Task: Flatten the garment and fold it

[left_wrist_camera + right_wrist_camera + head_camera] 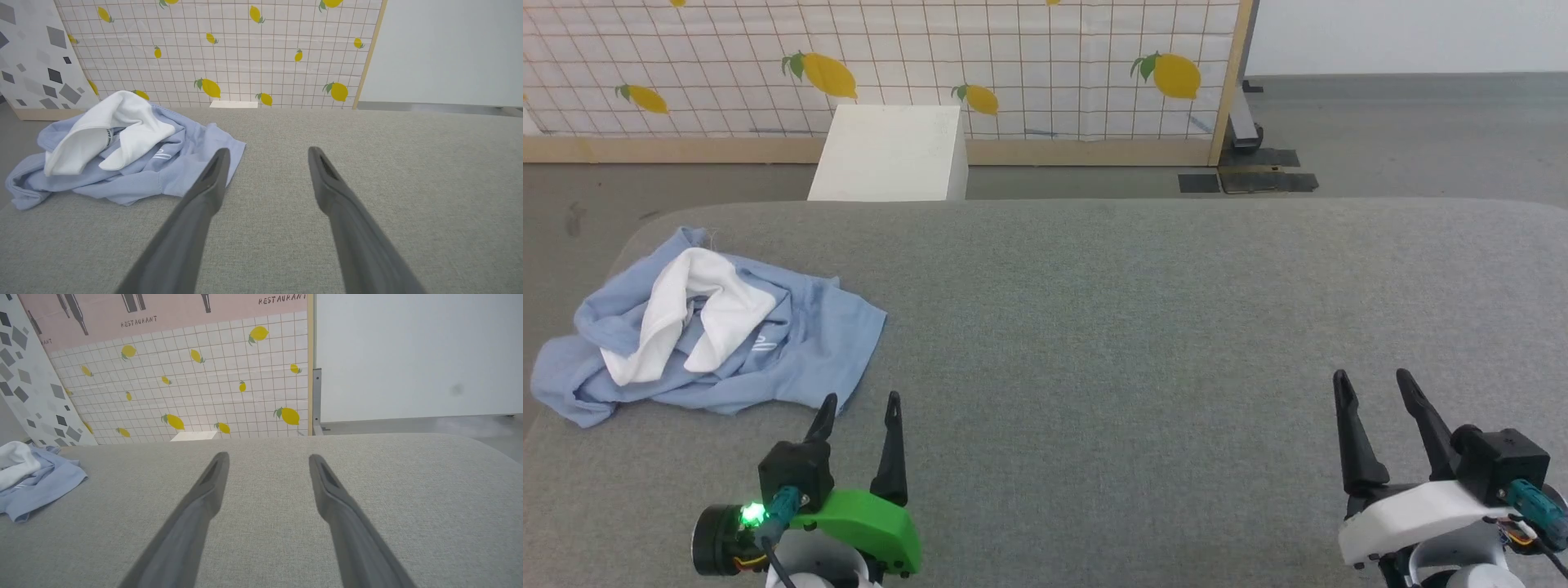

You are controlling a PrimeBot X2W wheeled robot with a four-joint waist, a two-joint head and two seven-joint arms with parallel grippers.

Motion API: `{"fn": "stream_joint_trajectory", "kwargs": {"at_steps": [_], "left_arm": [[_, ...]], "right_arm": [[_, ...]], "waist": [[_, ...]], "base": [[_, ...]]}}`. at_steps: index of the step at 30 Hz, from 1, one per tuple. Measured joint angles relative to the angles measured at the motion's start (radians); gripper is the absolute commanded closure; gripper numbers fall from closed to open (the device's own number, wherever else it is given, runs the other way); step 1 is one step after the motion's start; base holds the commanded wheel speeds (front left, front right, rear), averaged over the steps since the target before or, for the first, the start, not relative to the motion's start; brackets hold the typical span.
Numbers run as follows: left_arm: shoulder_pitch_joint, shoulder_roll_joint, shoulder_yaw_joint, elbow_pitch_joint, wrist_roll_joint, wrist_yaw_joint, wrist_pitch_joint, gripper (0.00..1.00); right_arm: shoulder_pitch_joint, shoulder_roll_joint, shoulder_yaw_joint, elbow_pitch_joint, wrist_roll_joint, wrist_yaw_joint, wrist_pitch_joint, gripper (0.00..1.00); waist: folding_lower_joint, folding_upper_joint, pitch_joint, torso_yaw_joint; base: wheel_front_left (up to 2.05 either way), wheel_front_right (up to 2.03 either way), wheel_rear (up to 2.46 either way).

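While the garment (805, 347) lies crumpled at the far-left end of the grey worktop (1143, 327), close to that surface's left border, no part of it is yet flattened. Its white collar (690, 314) is thrown open across the light blue body, with a scrap of white script (765, 343) showing beside it. Judged from its folds, the cloth is light, soft and limp. It should sag and drag rather than slide as one piece, and a pinch may catch more than one layer. The likeliest hold is the free blue edge (231, 157) at the heap's right, which looks thin and reachable; the shoulders beside the collar are buried. The left jaws stand wide apart and empty, just beside that edge, and one tip overlaps it in view, but contact cannot be judged. Bare worktop follows. The right jaws, likewise spread and empty, hover well apart from the garment.
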Motion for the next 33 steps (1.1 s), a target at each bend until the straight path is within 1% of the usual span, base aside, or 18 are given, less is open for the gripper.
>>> {"fn": "stream_joint_trajectory", "kwargs": {"at_steps": [26, 33], "left_arm": [[-0.006, 0.000, -0.021, 0.055, -0.043, 0.000, -0.053, 0.00], [-0.014, 0.000, -0.027, 0.070, -0.051, 0.001, -0.069, 0.00]], "right_arm": [[0.000, 0.000, -0.016, 0.042, 0.049, 0.001, -0.053, 0.00], [0.000, 0.000, -0.017, 0.052, 0.060, 0.001, -0.069, 0.00]], "waist": [[0.0000, 0.0000, -0.005, 0.010], [0.0000, 0.0000, -0.006, 0.030]], "base": [[0.00, 0.00, 0.00], [0.00, 0.00, 0.00]]}}
